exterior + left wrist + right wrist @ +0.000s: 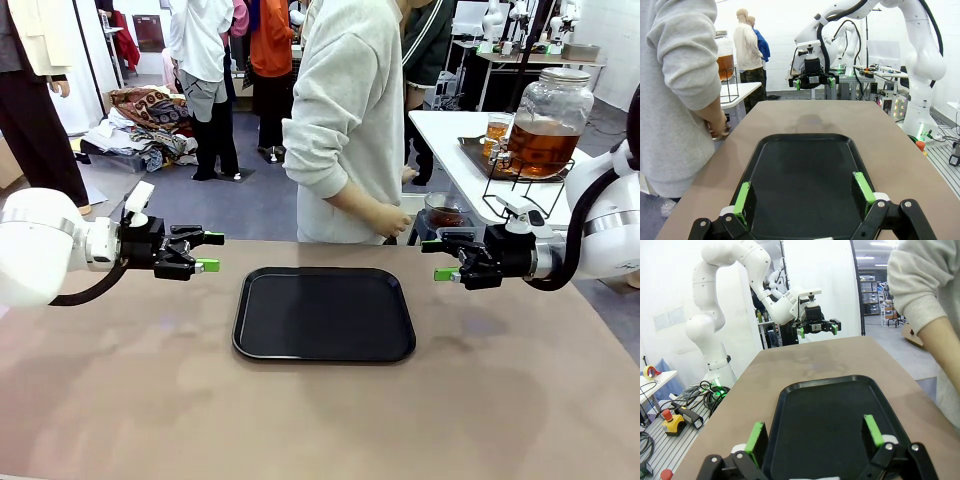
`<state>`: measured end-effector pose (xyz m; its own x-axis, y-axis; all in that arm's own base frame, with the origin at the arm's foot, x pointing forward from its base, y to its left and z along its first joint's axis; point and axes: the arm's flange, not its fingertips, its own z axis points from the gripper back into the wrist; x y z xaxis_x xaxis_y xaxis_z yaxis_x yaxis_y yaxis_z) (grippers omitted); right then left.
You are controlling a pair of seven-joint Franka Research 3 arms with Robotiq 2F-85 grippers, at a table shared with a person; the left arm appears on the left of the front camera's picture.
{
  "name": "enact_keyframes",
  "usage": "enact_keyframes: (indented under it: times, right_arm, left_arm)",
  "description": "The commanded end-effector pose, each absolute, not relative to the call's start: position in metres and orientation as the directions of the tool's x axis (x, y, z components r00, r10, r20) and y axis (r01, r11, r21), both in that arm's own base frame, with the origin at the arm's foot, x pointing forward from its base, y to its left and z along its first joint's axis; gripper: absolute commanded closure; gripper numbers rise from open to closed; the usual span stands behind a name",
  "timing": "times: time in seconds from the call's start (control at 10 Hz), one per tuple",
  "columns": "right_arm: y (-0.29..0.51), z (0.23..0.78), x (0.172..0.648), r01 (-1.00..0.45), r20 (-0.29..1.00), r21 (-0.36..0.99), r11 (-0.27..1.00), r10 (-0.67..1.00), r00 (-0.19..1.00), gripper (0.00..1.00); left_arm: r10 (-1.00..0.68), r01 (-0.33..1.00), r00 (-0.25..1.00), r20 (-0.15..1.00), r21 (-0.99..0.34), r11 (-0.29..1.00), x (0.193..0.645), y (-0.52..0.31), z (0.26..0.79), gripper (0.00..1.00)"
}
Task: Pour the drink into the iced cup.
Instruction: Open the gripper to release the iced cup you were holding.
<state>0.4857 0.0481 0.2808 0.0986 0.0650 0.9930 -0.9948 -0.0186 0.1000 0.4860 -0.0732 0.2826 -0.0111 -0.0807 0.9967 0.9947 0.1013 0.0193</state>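
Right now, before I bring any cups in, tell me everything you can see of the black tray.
The black tray is a shallow rectangle with rounded corners and a low raised rim, matte and plastic-looking. It lies flat on the brown table, about midway between the two arms, its long sides running across the table. Nothing rests on it. Both open claws hang apart from it, one off each short end, and the person stands beyond its far edge.

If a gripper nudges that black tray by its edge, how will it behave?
The tray looks like rigid plastic with a raised rim, so it would probably slide as one piece rather than flex. It lies flat and bare on the smooth table, so likely light and easy to skid. A push off-centre may spin it.
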Motion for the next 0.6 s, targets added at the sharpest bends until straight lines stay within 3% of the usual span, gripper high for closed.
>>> enact_keyframes:
  times: [0.0, 0.5]
  right_arm:
    - [0.0500, 0.2837, 0.4890, -0.995, 0.993, 0.101, -0.013, 0.066, 0.100, 0.00]
    - [0.0500, 0.2837, 0.4890, -0.995, 0.993, 0.101, -0.013, 0.066, 0.100, 0.00]
  left_arm:
    - [-0.083, 0.994, -0.006, 0.997, 0.015, 0.109, 0.4872, -0.0745, 0.2854, 0.00]
    - [-0.083, 0.994, -0.006, 0.997, 0.015, 0.109, 0.4872, -0.0745, 0.2854, 0.00]
